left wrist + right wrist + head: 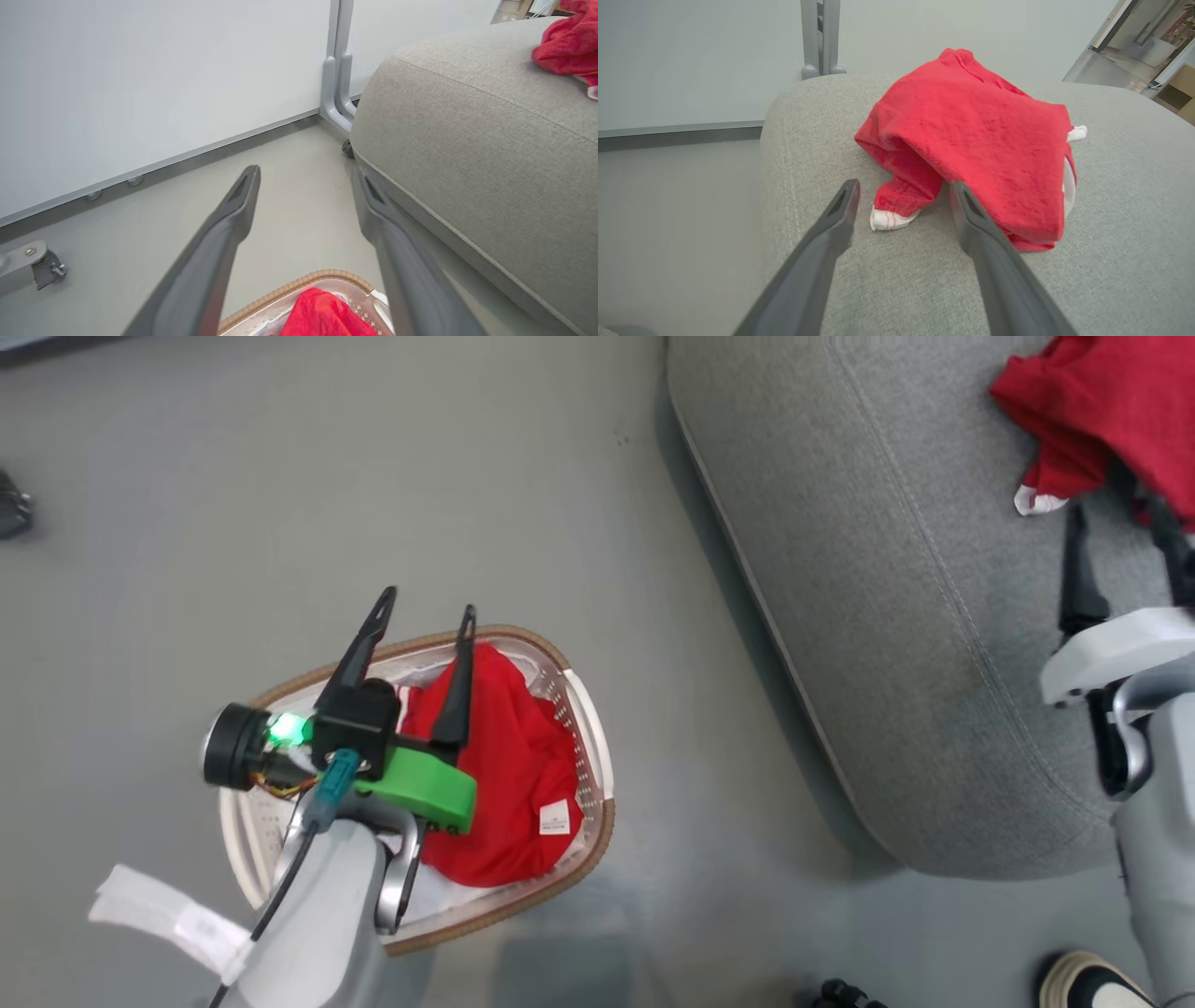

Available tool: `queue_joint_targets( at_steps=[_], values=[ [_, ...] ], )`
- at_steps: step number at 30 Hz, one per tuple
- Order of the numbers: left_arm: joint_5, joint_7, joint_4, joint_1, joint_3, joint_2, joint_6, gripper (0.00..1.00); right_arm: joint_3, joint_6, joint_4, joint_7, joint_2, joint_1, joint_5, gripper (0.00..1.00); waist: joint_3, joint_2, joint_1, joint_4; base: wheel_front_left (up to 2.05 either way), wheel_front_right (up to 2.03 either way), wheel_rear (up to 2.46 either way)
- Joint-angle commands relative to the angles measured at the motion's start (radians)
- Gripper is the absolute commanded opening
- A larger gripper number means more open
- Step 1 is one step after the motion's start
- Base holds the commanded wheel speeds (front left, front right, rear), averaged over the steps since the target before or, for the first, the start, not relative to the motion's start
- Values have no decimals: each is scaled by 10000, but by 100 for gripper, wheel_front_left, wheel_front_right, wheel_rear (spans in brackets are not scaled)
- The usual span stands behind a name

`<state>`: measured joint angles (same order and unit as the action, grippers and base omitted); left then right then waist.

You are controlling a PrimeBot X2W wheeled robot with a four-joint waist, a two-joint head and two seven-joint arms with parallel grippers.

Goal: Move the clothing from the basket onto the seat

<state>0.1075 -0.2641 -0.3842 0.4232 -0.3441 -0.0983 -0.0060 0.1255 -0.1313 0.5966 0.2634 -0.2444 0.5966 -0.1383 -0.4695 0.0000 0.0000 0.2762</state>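
Your right gripper [906, 189] has its fingers spread wide and empty, with a white cuff [889, 219] showing between the tips. That cuff belongs to a red garment [971, 140] lying on the grey seat [1111, 242]. Your left gripper [427, 604], fingers equally wide apart, hangs over the basket [600, 756] on the floor [280, 476], where a second red garment [513, 775] lies inside.
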Motion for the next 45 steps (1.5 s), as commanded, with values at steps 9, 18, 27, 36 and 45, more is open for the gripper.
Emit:
queue_joint_targets(
  at_steps=[9, 18, 27, 36, 45],
  values=[
    [-6, -6, 366, -1054, 1096, 91, 328, 100, -1490, 10, -1075, 19, 564, -607, -452, 100, 1249, 0, 0, -1300, 0, 0, 0],
    [17, -4, 406, -1799, 2125, 267, 474, 100, -1909, 10, -1487, 19, 812, -1182, -545, 100, 1924, 0, 0, -2100, 0, 0, 0],
    [-9, -4, 676, -3034, 2946, 396, 369, 100, -2072, 10, -1613, 19, 1341, -2638, -340, 100, 2840, 0, 0, -2189, 0, 0, 0],
    [66, -4, 872, -4033, 3370, 459, 55, 100, -2006, 10, -1599, 19, 1610, -3609, -368, 100, 3400, 0, 0, -2091, 0, 0, 0],
    [371, -5, 421, -4040, 2890, 464, -206, 100, -2065, 10, -1675, 19, 1559, -3470, -465, 100, 3070, 0, 0, -1950, 0, 0, 0]
  ],
)
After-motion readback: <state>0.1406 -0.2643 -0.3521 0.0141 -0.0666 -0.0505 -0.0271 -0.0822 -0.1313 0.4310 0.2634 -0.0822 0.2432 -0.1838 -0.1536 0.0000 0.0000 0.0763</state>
